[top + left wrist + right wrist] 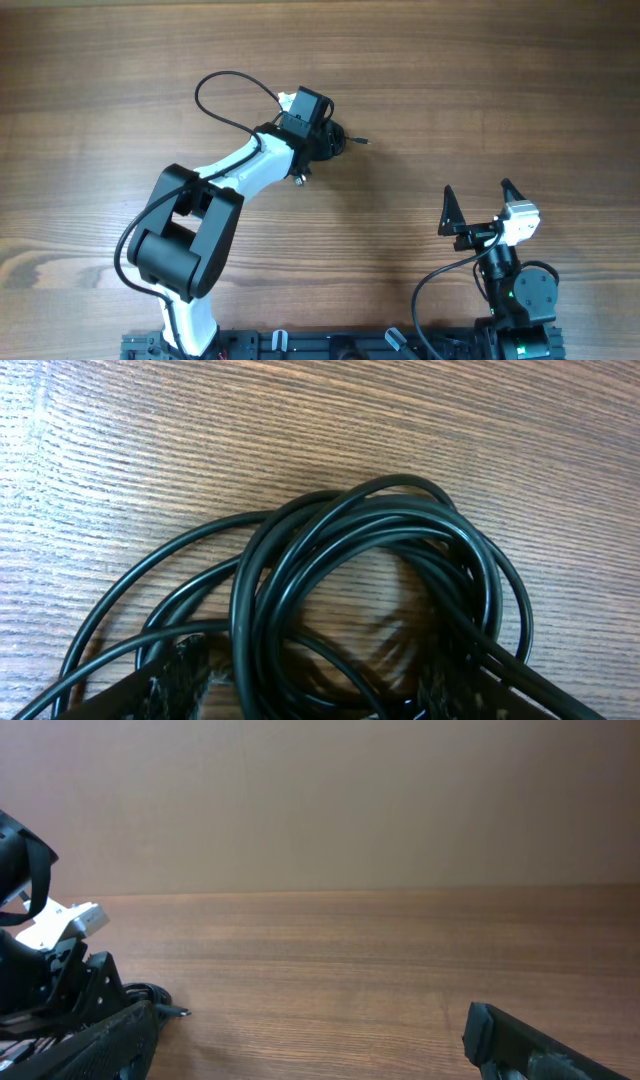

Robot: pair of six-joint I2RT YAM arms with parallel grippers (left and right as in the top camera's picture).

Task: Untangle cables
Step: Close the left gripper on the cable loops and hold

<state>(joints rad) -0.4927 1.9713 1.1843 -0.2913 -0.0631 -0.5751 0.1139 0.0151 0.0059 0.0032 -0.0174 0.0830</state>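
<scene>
A bunch of thin black rubber cables (255, 590) lies looped in a knotty ring on the brown wooden worktop (500, 80). It sits right under the left gripper (315, 690). The left jaws stand apart, one on each side of the ring. They do not squeeze it yet. The right gripper (478, 190) waits far from the ring, with its jaws wide and empty. I think this is the picking step. Next, one loop needs pulling away gently.

Soft, even light is falling on the wooden table (480, 80), with no hard glare. The cables (250, 580) are catching thin white highlights and casting faint shadows close underneath. The left wrist view is blurring along its bottom edge. The right wrist foreground is going dark and soft.
</scene>
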